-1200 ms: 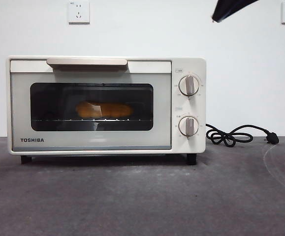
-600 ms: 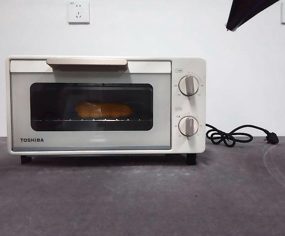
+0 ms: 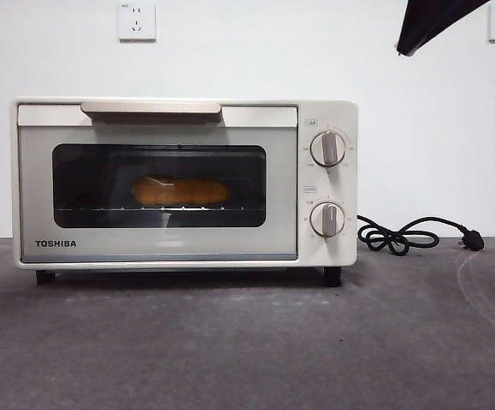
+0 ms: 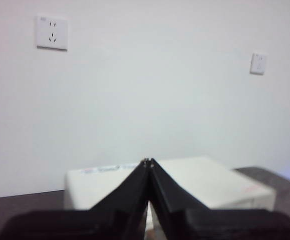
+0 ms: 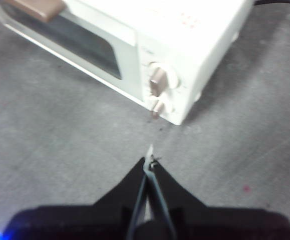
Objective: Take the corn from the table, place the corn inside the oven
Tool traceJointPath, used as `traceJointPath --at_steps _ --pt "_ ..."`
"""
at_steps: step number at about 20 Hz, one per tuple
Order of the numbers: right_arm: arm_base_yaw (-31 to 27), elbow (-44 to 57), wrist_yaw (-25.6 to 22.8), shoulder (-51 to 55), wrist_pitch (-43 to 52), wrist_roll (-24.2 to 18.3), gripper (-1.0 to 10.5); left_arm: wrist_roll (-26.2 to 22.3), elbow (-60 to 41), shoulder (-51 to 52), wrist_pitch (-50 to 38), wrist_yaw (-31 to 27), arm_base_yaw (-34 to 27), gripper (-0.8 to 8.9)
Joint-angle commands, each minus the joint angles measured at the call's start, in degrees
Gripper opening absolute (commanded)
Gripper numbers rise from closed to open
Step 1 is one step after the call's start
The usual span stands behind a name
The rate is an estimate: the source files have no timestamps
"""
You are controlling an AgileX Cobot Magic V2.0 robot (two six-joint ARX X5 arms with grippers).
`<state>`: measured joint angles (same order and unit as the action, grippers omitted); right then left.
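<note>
bench (image 3: 247, 342): dark grey, slightly rough, faint scuffs | oven (image 3: 328, 184): cream-white TOSHIBA, door shut, standing on short dark feet toward the bench's back edge by the white wall | power cord (image 3: 401, 235): black, loosely coiled, lying on the bench just beside the oven's knob side, plug at its far end

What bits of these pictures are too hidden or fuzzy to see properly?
- Corn: front view, dim behind the dark glass of the oven door; its kernels can't be made out.
- Small print around the knobs: front view, too small to read.
- Black arm tip: front view, cut off by the top edge.
- Right hand: right wrist view is blurry.
- Red print on the oven's top: left wrist view, blurred.
</note>
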<state>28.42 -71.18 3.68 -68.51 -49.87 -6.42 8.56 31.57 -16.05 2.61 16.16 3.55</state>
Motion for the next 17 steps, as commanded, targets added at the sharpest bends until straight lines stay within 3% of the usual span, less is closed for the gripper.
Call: traceJointPath --at_steps 1,4,12,17 --pt "0.0 -0.02 -0.72 -0.33 0.24 0.35 -0.1 -7.93 -9.4 4.46 -3.19 0.31 0.15 -0.04" --pt "0.0 -0.02 -0.72 -0.33 0.24 0.35 -0.1 -12.33 -17.94 9.6 -3.26 -0.92 0.13 -0.04" --pt "0.0 -0.02 -0.76 -0.33 0.28 0.35 -0.1 -11.56 -29.97 15.69 0.61 -5.7 0.39 -0.04" --pt "0.0 -0.02 -0.72 -0.33 0.28 0.35 -0.1 -11.65 -30.97 15.69 6.97 -7.54 0.66 -0.04"
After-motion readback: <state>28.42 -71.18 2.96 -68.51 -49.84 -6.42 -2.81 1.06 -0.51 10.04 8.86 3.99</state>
